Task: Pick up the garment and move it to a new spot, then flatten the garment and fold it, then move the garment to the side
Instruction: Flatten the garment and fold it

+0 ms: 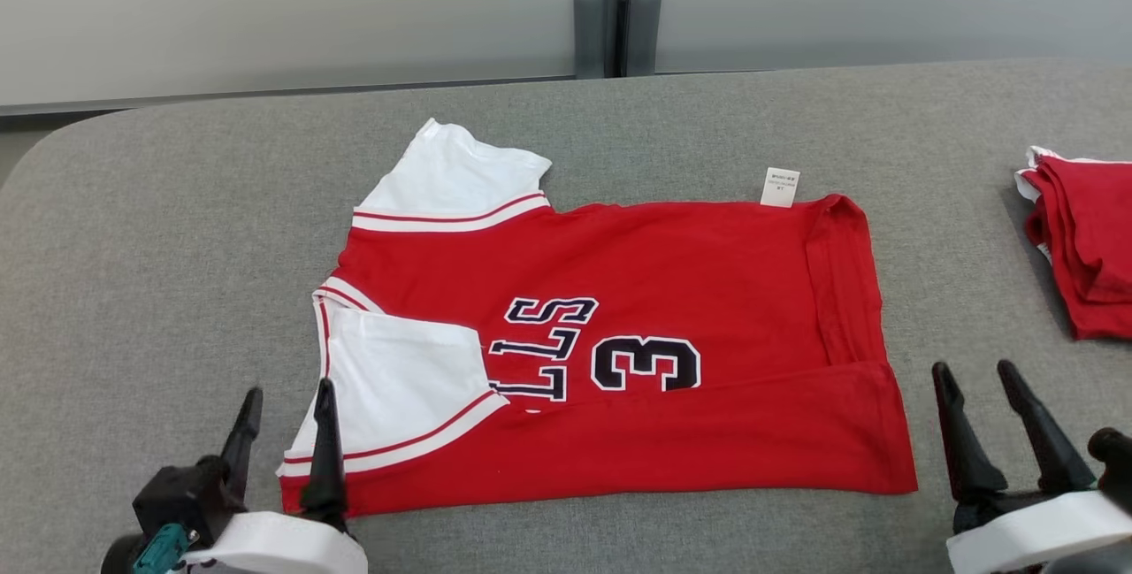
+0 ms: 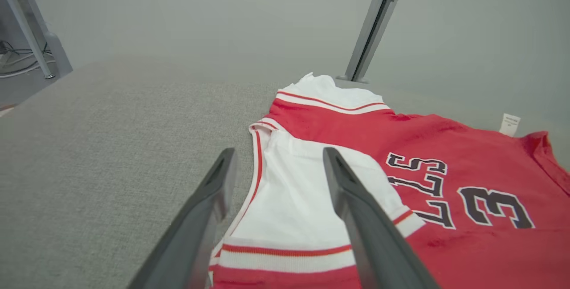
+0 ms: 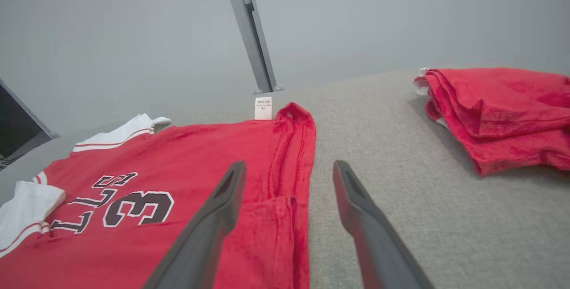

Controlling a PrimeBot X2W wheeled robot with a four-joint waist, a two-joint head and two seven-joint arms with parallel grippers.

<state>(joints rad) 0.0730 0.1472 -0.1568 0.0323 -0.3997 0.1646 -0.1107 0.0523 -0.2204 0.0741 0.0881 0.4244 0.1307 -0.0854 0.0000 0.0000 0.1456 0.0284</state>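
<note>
Head view. A grey cloth-covered table [image 1: 133, 247] spanned the field. At its centre lay the red jersey [image 1: 690, 273], spread sideways with the collar end toward 9 o'clock and the hem toward 3 o'clock. Its 6 o'clock edge was folded over the body, covering part of the lettering. One white sleeve pointed to 11 o'clock; the other lay across the body at 8 o'clock.

A folded red garment [image 1: 1092, 247] rested well apart at 3 o'clock, at the frame's edge.

The left gripper [image 1: 289, 390] stood at 7 o'clock, fingers spread and pinching nothing, one finger over the near sleeve's edge. The right gripper [image 1: 973, 371] stood at 5 o'clock, likewise spread and empty, just beside the hem corner.

A white care label [image 1: 779, 187] projected from the jersey's far edge at 1 o'clock.
</note>
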